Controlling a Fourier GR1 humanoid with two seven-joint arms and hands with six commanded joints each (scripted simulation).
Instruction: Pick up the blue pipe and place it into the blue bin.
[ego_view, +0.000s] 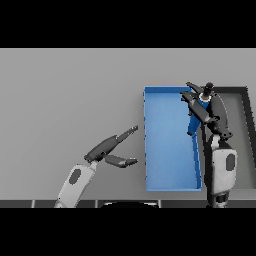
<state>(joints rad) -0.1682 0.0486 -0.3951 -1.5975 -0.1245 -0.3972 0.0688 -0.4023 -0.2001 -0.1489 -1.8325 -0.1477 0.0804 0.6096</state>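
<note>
Right hand (202, 102), clenched round the blue pipe (195, 120), is held above the blue bin's (170, 187) right wall, where early release risks the pipe being deflected outside.

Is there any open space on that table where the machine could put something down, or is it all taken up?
Plenty. The grey table is bare across its far-left stretch, beyond the left hand. The blue bin's floor is open too. It is crowded at the bin's far-right corner, where the right hand holds the blue pipe beside a dark tray.
</note>
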